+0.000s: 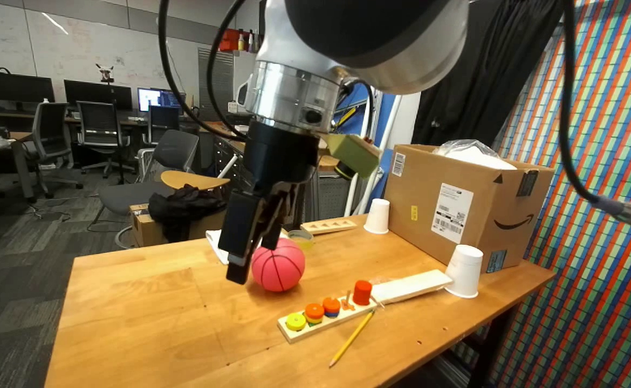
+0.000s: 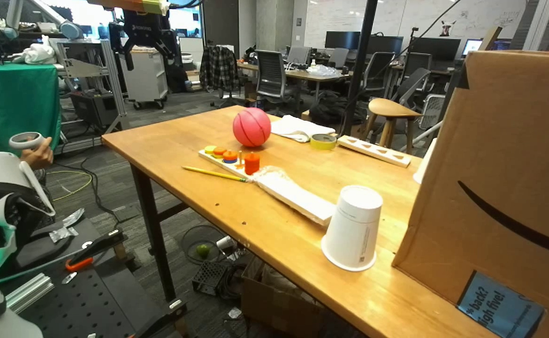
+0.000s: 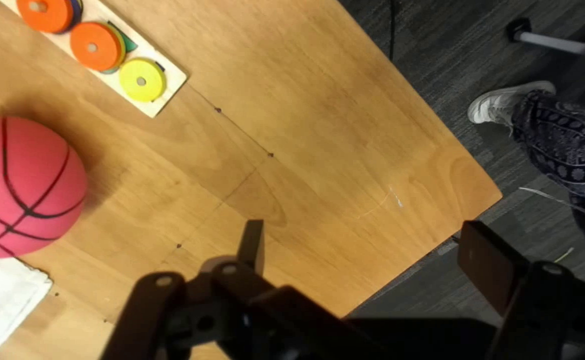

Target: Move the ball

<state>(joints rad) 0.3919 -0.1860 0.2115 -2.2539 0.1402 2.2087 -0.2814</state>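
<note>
Main risk: rolling. The pink basketball [image 2: 252,127] rests on the tabletop [image 3: 322,125], beside the white cloth [image 3: 7,300] and near the peg board [image 3: 160,102] with its stacked discs [image 3: 96,46]. If the claw [image 3: 365,250] comes down off-centre, one of the fingers [image 3: 490,265] would probably touch first and send it off. Fit may be tight: should the ball nearly fill the gap, a tip could land on its crown and squirt it sideways. A low sweep from the wrong side could knock the discs or drag the cloth. Closing at the present position would catch only air.

Pose: in an exterior view the arm [image 1: 294,97] reaches down from the top, wrist leaning slightly, fingers pointing down. Claw and ball overlap there, but the wrist view sets them well apart, the ball cut off at the left edge. Claw spread wide, nothing between; one finger shows against wood, its mate against floor past the tabletop's edge. Height: well above the tabletop.
</note>
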